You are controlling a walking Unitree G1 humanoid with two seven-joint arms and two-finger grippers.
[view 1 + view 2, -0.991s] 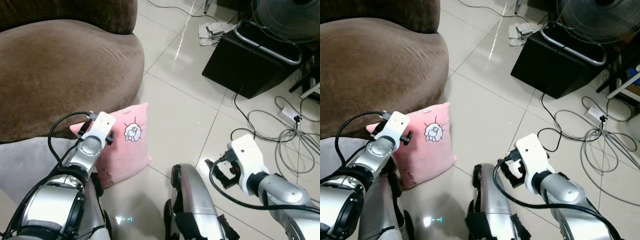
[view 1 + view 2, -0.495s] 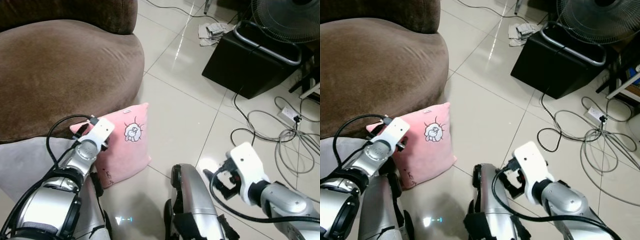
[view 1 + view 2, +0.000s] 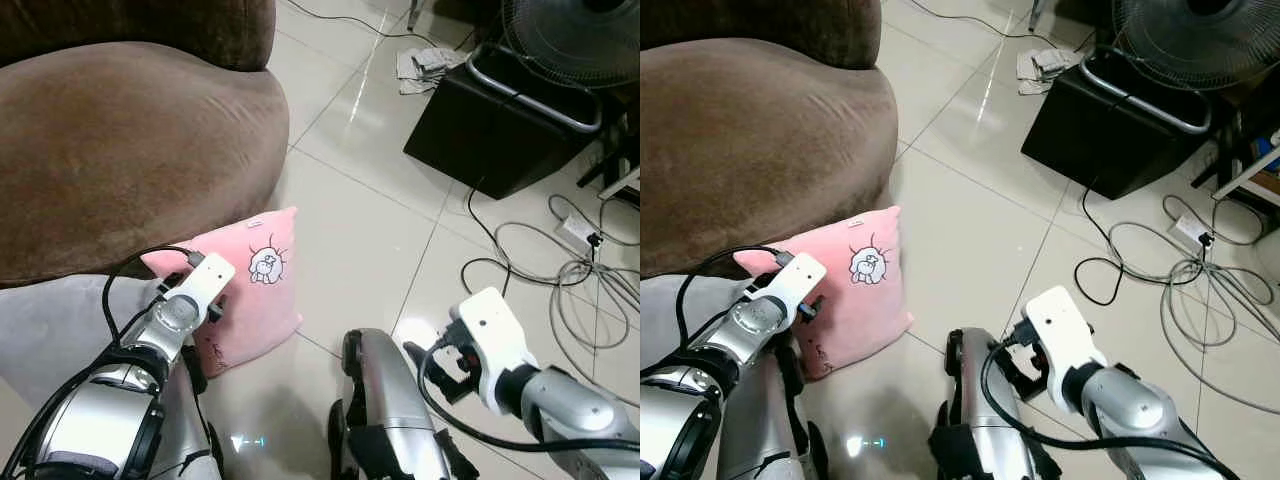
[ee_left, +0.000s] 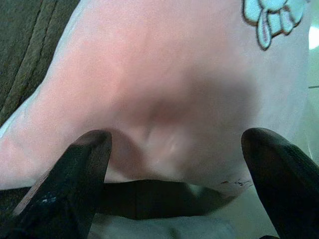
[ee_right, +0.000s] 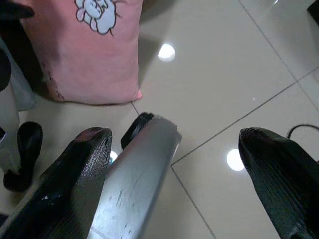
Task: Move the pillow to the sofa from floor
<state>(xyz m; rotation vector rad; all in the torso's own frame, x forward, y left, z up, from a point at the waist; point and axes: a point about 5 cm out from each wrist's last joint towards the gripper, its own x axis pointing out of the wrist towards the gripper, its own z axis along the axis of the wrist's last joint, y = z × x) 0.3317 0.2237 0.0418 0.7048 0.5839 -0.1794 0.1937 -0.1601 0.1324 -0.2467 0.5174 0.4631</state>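
A pink pillow [image 3: 258, 295] with a small cartoon animal print stands on the tiled floor, leaning against the front of the brown sofa [image 3: 130, 150]. My left gripper [image 3: 196, 303] is at the pillow's left edge. In the left wrist view its black fingers [image 4: 75, 174] are spread wide and open, with the pillow [image 4: 169, 84] bulging close in front of them. My right gripper [image 3: 440, 362] hangs open over the floor to the right, beside my silver leg [image 5: 134, 174]. In the right wrist view the pillow [image 5: 89, 55] lies farther off.
A black box [image 3: 500, 120] with a metal handle and a fan [image 3: 580, 35] stand at the back right. Loose cables [image 3: 560, 270] sprawl over the tiles on the right. A crumpled cloth [image 3: 425, 62] lies farther back. Grey fabric [image 3: 50, 330] covers the lower left.
My left gripper has slid down and back along the pillow's left side. The right arm has shifted slightly. The pillow has not moved.
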